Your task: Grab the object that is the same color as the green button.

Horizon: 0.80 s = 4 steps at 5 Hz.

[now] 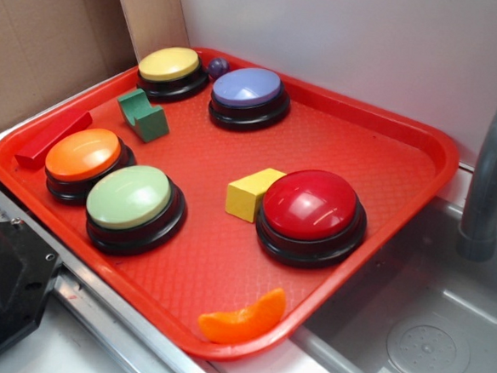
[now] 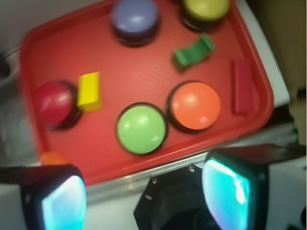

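**Gripper high and short of the tray, green block far ahead and to the right**

Your gripper (image 2: 144, 201) hangs above the near edge of the tray, released: in the wrist view the two fingers (image 2: 57, 201) sit wide apart at the bottom corners with nothing between them. It does not show clearly in the exterior view, so judge everything from the wrist camera.

Working outward from the gripper, the first thing you meet is the tray's near rim (image 2: 158, 165), then the green button (image 2: 141, 129) almost straight ahead, with the orange button (image 2: 194, 105) just beside it to the right. The two nearly touch.

Beyond the orange button, and a little right of the gripper's centre line, lies the green block (image 2: 193, 51). That is your target. It stands free on the tray floor, apart from the orange button in front and near the yellow button (image 2: 205, 9) behind it. In the exterior view the block (image 1: 142, 115) shows its notched top facing up.

The relation that matters: the block's long axis runs slantwise in the wrist view, rising from lower left to upper right, so it is not square to your fingers. You will likely need to travel forward over the orange button, shift slightly right, and turn the wrist so the fingers close across the short width.

The long red block (image 2: 243, 86) sits farther right, well apart. The yellow cube (image 2: 89, 91) lies off to the left.
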### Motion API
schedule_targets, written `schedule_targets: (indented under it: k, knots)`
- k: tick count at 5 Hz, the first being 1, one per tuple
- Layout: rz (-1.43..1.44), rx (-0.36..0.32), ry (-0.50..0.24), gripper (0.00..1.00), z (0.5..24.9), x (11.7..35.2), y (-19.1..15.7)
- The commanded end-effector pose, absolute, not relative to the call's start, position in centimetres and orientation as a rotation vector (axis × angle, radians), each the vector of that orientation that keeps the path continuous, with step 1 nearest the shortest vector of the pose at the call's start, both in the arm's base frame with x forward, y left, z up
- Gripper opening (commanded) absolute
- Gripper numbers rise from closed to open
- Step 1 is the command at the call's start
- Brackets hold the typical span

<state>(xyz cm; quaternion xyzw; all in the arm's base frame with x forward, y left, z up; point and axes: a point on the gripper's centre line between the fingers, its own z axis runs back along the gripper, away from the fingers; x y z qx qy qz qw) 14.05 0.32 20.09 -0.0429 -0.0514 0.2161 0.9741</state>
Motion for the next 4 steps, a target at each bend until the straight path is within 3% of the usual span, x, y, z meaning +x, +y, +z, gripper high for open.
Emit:
schedule_targets:
  k: [1, 2, 3, 4]
  knots:
    - [0.921, -0.107, -0.209, 1.0, 15.8, 18.1, 4.7]
    - [1.17, -0.087, -0.234, 1.0, 12.1, 20.1, 7.1]
    - [1.308, -0.02, -0.285, 1.0, 8.9, 22.8, 9.2]
    - [1.358, 0.001, -0.309, 1.0, 7.1, 24.0, 10.0]
